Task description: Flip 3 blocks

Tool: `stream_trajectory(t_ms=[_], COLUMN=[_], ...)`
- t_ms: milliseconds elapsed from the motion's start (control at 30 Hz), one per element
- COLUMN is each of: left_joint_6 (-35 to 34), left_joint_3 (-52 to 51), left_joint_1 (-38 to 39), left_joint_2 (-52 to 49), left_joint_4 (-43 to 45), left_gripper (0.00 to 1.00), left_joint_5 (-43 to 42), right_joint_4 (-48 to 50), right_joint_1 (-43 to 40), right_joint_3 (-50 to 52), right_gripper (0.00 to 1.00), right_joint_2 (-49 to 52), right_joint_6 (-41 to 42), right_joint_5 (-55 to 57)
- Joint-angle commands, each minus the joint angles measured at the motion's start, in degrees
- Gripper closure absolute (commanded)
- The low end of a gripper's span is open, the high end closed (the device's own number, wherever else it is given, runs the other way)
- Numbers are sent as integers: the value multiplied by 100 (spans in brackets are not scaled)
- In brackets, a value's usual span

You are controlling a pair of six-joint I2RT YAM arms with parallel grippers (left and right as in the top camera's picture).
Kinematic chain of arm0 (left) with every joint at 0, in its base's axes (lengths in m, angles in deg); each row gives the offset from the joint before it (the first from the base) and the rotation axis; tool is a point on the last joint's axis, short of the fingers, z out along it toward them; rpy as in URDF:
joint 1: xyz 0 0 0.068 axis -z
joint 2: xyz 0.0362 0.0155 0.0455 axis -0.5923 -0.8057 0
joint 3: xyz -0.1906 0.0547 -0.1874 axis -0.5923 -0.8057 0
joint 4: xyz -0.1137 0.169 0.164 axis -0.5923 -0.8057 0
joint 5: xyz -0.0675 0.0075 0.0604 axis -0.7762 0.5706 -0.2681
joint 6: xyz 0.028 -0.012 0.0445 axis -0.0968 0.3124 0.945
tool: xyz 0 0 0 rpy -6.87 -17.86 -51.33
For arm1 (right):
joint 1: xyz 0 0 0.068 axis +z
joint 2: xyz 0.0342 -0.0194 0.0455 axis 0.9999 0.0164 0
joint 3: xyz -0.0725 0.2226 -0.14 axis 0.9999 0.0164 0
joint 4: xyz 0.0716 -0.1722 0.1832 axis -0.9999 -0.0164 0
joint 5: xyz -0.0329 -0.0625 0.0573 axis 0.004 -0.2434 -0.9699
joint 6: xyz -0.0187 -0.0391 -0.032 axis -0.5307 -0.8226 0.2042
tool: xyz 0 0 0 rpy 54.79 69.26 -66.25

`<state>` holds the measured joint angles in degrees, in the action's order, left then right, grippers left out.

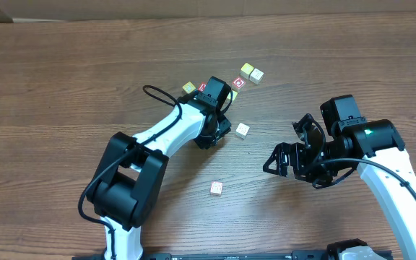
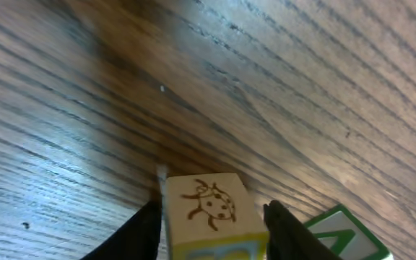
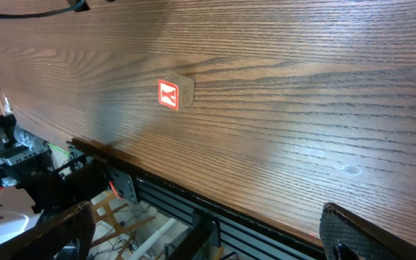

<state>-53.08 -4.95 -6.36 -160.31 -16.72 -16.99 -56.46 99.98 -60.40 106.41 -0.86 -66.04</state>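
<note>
In the left wrist view a wooden block (image 2: 206, 204) with a ladybug drawing on top and a yellow face towards the camera sits between my left gripper's (image 2: 211, 220) fingers, which are closing on both of its sides. From overhead that gripper (image 1: 221, 97) covers the block. A white-faced block (image 1: 243, 130) lies just right of the left arm. The red-framed block (image 1: 216, 188) (image 3: 168, 94) lies alone nearer the front. My right gripper (image 1: 289, 155) hangs open and empty at the right, apart from every block.
Behind the left gripper lie a red "O" cube (image 1: 237, 83), two pale cubes (image 1: 246, 70) (image 1: 256, 75) and a yellow cube (image 1: 188, 87). A green-framed cube (image 2: 338, 232) lies close to the right of the ladybug block. The table top lies under the right gripper.
</note>
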Motion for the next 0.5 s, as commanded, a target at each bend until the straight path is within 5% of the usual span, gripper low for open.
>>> stream_trajectory(t_ms=[0, 133, 300, 467], left_joint_6=[2, 367, 1036, 2238], left_joint_3=[44, 105, 306, 1051], left_joint_1=[-101, -297, -533, -723], left_joint_2=[-227, -221, -221, -11], left_joint_4=[13, -63, -216, -1069], left_gripper=[61, 67, 87, 92], left_joint_5=[-109, -212, -468, -455], right_joint_4=[-4, 7, 7, 4], right_joint_1=[17, 17, 17, 17], right_joint_3=[-153, -153, -153, -153], right_gripper=[0, 0, 0, 0], right_joint_2=[-57, -57, -57, -57], right_joint_6=[-133, -131, -131, -129], right_joint_5=[7, 9, 7, 4])
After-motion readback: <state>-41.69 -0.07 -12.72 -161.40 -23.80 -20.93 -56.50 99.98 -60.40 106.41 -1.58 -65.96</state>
